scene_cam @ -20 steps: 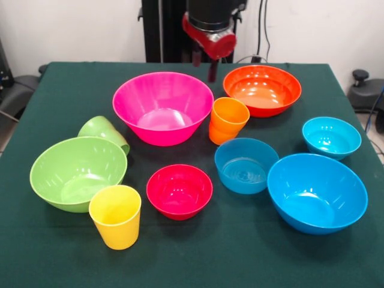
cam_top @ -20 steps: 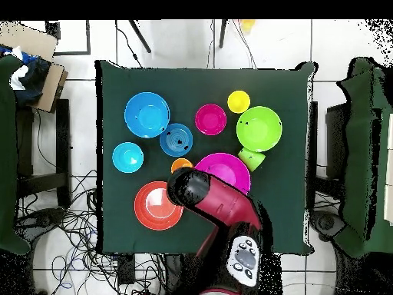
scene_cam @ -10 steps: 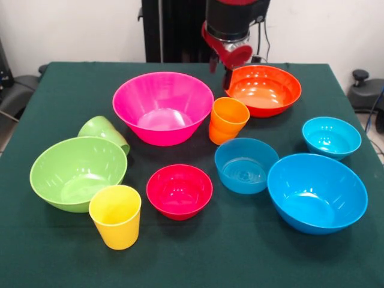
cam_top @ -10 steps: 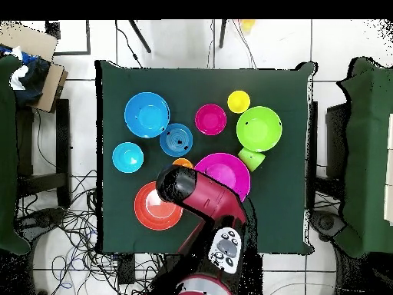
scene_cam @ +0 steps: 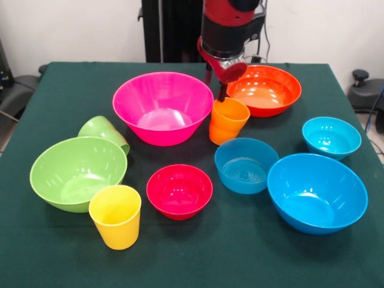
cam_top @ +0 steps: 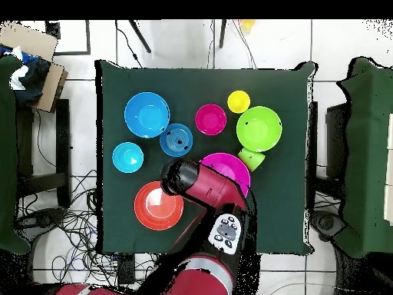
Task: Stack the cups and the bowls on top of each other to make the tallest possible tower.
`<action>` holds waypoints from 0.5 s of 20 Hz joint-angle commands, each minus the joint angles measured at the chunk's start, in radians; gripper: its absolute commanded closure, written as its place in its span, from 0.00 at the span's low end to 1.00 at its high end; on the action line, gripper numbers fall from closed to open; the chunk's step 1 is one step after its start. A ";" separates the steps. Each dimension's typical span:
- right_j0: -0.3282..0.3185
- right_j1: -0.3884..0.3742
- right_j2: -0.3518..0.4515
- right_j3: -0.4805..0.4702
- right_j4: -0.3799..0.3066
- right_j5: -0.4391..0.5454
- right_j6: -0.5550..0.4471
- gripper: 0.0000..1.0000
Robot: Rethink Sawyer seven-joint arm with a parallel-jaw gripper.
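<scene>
My gripper [scene_cam: 215, 83] hangs open just above the far rim of the upright orange cup [scene_cam: 228, 120], one finger [scene_cam: 222, 91] almost at the rim. In the overhead view the arm's head [cam_top: 181, 177] hides that cup. The pink bowl [scene_cam: 163, 108] is left of it and the orange bowl [scene_cam: 264, 90] behind right. The green cup [scene_cam: 103, 131] lies on its side against the light green bowl [scene_cam: 78, 173]. The yellow cup [scene_cam: 115, 216] stands at the front. The red bowl [scene_cam: 179, 191], the mid blue bowl [scene_cam: 246, 165], the small cyan bowl [scene_cam: 331, 137] and the large blue bowl [scene_cam: 317, 192] sit separately.
All pieces rest on a dark green cloth table [scene_cam: 72, 84]. Seen from overhead, chairs [cam_top: 368, 154] flank the table and cables [cam_top: 77, 230] lie on the floor beside it.
The gripper has shifted from the orange bowl's edge down and towards the orange cup, now close over its rim. No cup or bowl has moved.
</scene>
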 commanded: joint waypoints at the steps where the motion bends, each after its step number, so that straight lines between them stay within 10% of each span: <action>1: 0.014 0.046 0.050 -0.080 0.000 0.080 0.157 0.00; 10: 0.004 0.048 0.053 -0.083 -0.010 0.084 0.128 0.00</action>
